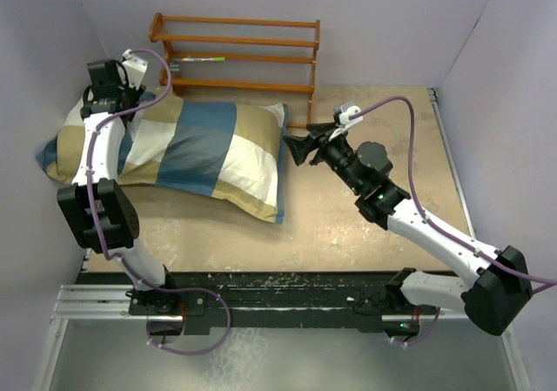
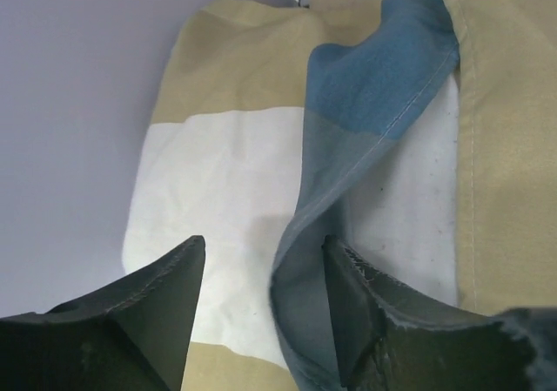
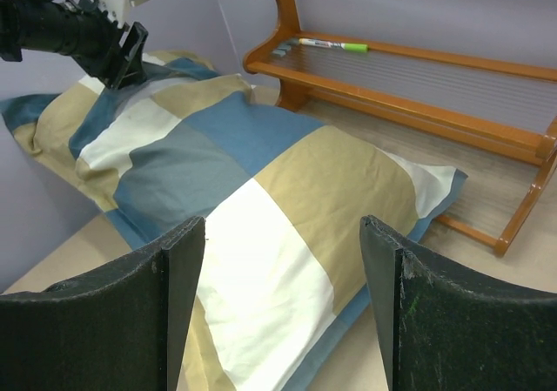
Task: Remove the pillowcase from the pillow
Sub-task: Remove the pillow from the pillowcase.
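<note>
The pillowcase (image 1: pixel 196 147), in tan, cream and blue blocks, lies on the table's left half with the pillow inside it. My left gripper (image 1: pixel 135 104) is at its far left end, open. In the left wrist view (image 2: pixel 261 243) a blue hemmed fold of the pillowcase (image 2: pixel 365 86) lies between the fingers, against the right one. Beside that hem a strip of the white, speckled pillow (image 2: pixel 422 182) shows. My right gripper (image 1: pixel 294 149) is open and empty just off the pillowcase's right edge. In the right wrist view (image 3: pixel 280 225) it faces along the pillowcase (image 3: pixel 261 182).
A wooden rack (image 1: pixel 235 51) stands at the back behind the pillowcase, with a green-capped pen (image 1: pixel 202 60) on a shelf; both also show in the right wrist view, rack (image 3: pixel 392 104) and pen (image 3: pixel 331 45). The left wall (image 1: pixel 35 60) is close beside the pillowcase's end.
</note>
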You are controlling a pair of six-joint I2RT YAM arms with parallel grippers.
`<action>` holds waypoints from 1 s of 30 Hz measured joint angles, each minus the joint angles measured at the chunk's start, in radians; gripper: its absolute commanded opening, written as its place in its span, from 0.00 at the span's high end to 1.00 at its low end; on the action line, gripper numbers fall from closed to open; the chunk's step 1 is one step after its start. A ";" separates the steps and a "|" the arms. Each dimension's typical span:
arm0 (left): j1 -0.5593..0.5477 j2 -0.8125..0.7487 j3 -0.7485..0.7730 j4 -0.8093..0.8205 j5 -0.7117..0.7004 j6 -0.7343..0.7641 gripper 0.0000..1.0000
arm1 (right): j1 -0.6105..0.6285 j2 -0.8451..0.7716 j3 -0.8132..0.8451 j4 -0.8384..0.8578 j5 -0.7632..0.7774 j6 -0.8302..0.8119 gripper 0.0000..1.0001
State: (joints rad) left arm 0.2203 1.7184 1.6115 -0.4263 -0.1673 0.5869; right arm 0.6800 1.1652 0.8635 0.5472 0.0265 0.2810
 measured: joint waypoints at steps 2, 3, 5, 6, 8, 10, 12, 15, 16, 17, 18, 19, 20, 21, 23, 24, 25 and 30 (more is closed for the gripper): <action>0.005 0.020 0.022 -0.035 0.010 -0.018 0.83 | 0.000 -0.010 0.000 -0.010 0.000 0.000 0.28; 0.007 0.027 0.025 -0.045 0.012 -0.027 0.93 | 0.000 -0.012 0.000 -0.011 0.000 0.000 0.29; 0.008 0.035 0.025 -0.068 0.014 -0.026 1.00 | 0.000 -0.019 0.000 -0.016 0.000 0.000 0.31; 0.008 0.038 0.025 -0.073 0.013 -0.024 1.00 | 0.000 -0.022 0.001 -0.019 0.000 0.000 0.32; 0.008 0.040 0.025 -0.076 0.010 -0.016 1.00 | 0.000 -0.024 0.003 -0.021 0.000 0.000 0.32; 0.008 0.040 0.032 -0.079 0.026 -0.019 1.00 | 0.000 -0.024 0.010 -0.028 0.000 0.000 0.32; 0.008 0.039 0.053 -0.093 0.089 -0.034 1.00 | 0.000 -0.024 0.023 -0.038 -0.002 -0.001 0.32; -0.021 0.018 0.090 -0.104 0.177 -0.053 1.00 | 0.000 -0.023 0.056 -0.050 -0.013 -0.005 0.31; -0.048 0.007 0.116 -0.121 0.195 -0.053 1.00 | 0.000 -0.022 0.066 -0.051 -0.015 -0.007 0.31; -0.096 -0.001 0.167 -0.153 0.211 -0.054 1.00 | 0.000 -0.021 0.082 -0.058 -0.018 -0.010 0.31; -0.143 -0.002 0.222 -0.188 0.218 -0.056 1.00 | 0.000 -0.019 0.101 -0.068 -0.019 -0.013 0.31; -0.200 0.000 0.291 -0.230 0.222 -0.064 1.00 | 0.001 -0.016 0.117 -0.072 -0.021 -0.016 0.31; -0.256 0.006 0.365 -0.276 0.243 -0.075 1.00 | 0.001 -0.013 0.135 -0.074 -0.022 -0.020 0.31; -0.320 0.017 0.457 -0.310 0.265 -0.085 1.00 | 0.003 -0.010 0.156 -0.079 -0.023 -0.024 0.30; -0.421 0.035 0.602 -0.341 0.299 -0.098 1.00 | 0.011 -0.006 0.188 -0.085 -0.023 -0.033 0.29; -0.486 0.042 0.680 -0.347 0.314 -0.099 1.00 | 0.016 -0.005 0.199 -0.088 -0.023 -0.039 0.28; -0.547 0.044 0.740 -0.352 0.324 -0.098 1.00 | 0.025 -0.005 0.213 -0.091 -0.023 -0.047 0.28; -0.806 0.037 0.876 -0.345 0.344 -0.077 1.00 | 0.060 0.020 0.264 -0.094 -0.022 -0.076 0.24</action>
State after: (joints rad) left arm -0.5861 1.7557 2.4874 -0.7712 0.1764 0.5095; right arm 0.7403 1.1854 1.1275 0.4530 0.0048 0.2050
